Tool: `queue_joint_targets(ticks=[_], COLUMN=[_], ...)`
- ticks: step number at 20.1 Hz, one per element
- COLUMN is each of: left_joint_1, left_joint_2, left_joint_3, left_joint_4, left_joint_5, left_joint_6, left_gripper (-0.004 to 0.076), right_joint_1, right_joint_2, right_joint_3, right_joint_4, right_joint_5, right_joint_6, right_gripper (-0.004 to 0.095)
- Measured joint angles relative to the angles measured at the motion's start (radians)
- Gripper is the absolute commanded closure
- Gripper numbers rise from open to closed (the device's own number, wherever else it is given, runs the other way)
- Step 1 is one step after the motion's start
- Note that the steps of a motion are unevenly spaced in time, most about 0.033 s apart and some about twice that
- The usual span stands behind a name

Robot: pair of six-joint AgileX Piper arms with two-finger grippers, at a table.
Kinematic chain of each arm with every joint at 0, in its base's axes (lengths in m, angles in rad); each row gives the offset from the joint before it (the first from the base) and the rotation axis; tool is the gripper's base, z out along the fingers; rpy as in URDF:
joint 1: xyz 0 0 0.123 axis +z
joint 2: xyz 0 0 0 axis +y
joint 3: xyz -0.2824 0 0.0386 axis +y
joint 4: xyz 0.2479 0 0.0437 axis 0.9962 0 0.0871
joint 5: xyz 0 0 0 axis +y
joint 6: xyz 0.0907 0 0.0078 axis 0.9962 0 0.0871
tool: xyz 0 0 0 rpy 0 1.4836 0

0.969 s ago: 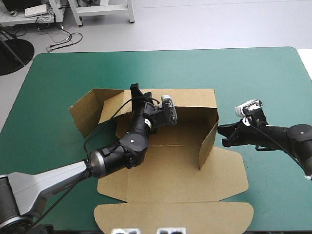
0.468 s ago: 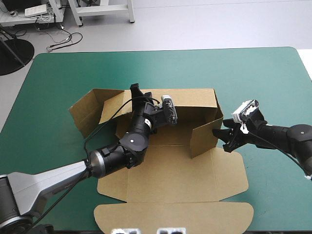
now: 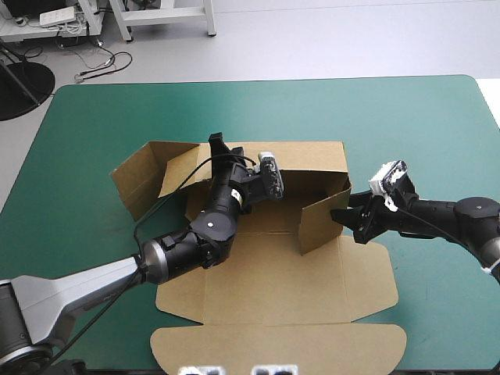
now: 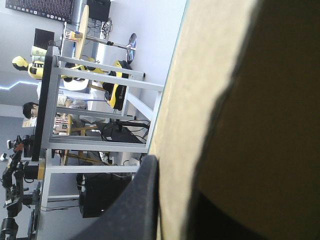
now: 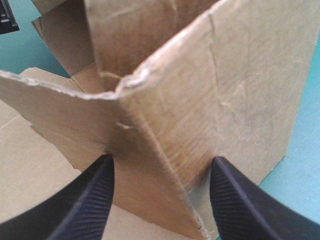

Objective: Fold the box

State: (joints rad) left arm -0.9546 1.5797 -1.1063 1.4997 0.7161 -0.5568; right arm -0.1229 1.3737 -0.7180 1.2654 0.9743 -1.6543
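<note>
- Lying at the centre of the teal-green bench (image 3: 391, 109), the brown box (image 3: 266, 289) has its 12 o'clock wall raised and its lid flat toward 6 o'clock.
- On that wall's top edge the left hand (image 3: 219, 145) appears clamped, one black finger (image 4: 140, 200) lying against the board.
- At 3 o'clock the right hand (image 3: 349, 221), fingers spread, straddles the inward-bent side wall.
</note>
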Motion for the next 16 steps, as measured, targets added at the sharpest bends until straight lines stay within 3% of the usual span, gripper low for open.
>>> queue_joint_targets(ticks=[6,10,12,16], left_joint_1=[0.0,-0.01,-0.023,-0.03], left_joint_2=[0.022,0.021,0.019,0.018], left_joint_3=[0.0,0.0,0.0,0.0], left_joint_4=[0.052,0.049,0.045,0.044], left_joint_5=[0.002,0.008,0.008,-0.001], left_joint_6=[0.001,0.001,0.004,0.004], left_gripper=[0.0734,0.0734,0.0734,0.0734], right_joint_1=[0.0,0.0,0.0,0.0], right_joint_2=[0.0,0.004,0.014,0.038], right_joint_3=[0.0,0.0,0.0,-0.002], right_joint_4=[0.026,0.109,0.157,0.22], right_joint_5=[0.012,-0.063,-0.093,-0.101], right_joint_6=[0.0,-0.047,-0.08,-0.152], right_gripper=[0.0393,0.0422,0.0511,0.09])
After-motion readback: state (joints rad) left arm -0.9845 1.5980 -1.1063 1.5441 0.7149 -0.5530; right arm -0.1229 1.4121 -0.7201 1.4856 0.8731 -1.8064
